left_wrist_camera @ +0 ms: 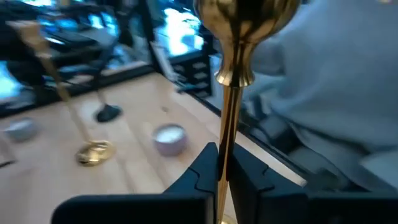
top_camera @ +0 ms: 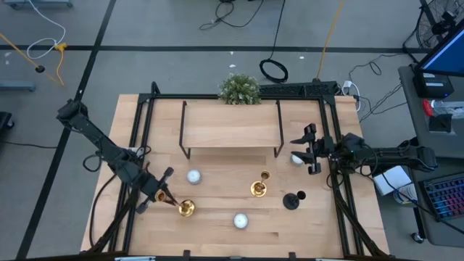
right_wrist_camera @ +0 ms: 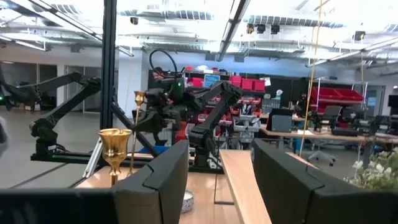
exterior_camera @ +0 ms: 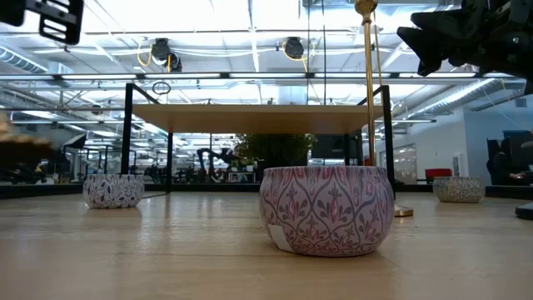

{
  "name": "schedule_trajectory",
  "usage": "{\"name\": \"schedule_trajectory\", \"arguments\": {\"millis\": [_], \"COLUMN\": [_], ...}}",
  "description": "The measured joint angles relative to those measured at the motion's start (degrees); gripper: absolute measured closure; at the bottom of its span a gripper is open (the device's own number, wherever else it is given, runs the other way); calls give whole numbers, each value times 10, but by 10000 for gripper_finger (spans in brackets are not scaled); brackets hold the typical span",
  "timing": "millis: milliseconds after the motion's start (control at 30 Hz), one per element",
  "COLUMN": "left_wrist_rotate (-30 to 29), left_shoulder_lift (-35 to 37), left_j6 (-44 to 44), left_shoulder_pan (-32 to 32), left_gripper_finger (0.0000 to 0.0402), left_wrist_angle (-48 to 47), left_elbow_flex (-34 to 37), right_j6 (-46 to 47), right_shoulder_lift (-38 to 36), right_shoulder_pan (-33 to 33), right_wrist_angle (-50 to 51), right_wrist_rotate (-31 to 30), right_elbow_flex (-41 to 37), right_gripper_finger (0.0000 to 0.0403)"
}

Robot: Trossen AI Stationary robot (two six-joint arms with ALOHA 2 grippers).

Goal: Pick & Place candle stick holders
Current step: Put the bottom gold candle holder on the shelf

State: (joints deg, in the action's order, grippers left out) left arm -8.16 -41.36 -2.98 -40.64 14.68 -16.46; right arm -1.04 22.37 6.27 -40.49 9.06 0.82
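A: From above, what is the left pincer [top_camera: 165, 194] doing?
B: It sits near the worktop's [top_camera: 217, 156] front left corner, clamped on the stem of a gold candlestick [top_camera: 185, 209]. The second gold candlestick [top_camera: 259, 188] stands right of centre, and the black holder [top_camera: 291, 201] stands just beside it, toward the right edge.
A: And the right pincer [top_camera: 310, 148]?
B: Jaws spread, holding nothing, at the right edge.
A: The low view?
B: A patterned tin [exterior_camera: 326, 208] stands in front, with a gold stem [exterior_camera: 369, 92] rising behind it.
A: The left wrist view?
B: Dark fingers [left_wrist_camera: 199, 177] pinch the gold stem [left_wrist_camera: 227, 118] tight.
A: The right wrist view?
B: Its fingers [right_wrist_camera: 163, 180] stand wide apart, a gold cup [right_wrist_camera: 115, 142] beyond them.
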Motion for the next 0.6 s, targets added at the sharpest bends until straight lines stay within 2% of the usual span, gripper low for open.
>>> {"name": "schedule_trajectory", "arguments": {"millis": [100, 267, 367, 533, 600], "left_wrist_rotate": [-27, -29, -70, -137, -150], "left_shoulder_lift": [0, 0, 0, -7, -15], "left_j6": [-10, -52, -74, -73, -72], "left_shoulder_pan": [3, 12, 25, 68, 89], "left_gripper_finger": [383, 386, 384, 384, 385], "left_wrist_angle": [-20, -47, -80, -165, -170], "left_elbow_flex": [-20, -80, -120, -178, -191], "right_j6": [-9, -21, -20, -38, -39], "right_shoulder_lift": [0, 0, 0, 0, 0], "right_shoulder_pan": [0, 0, 0, 0, 0], "right_wrist_angle": [-12, -17, -15, -13, -13], "right_wrist_rotate": [-3, -30, -49, -45, -45], "right_elbow_flex": [0, 0, 0, 0, 0], "right_gripper_finger": [232, 232, 232, 232, 232]}}
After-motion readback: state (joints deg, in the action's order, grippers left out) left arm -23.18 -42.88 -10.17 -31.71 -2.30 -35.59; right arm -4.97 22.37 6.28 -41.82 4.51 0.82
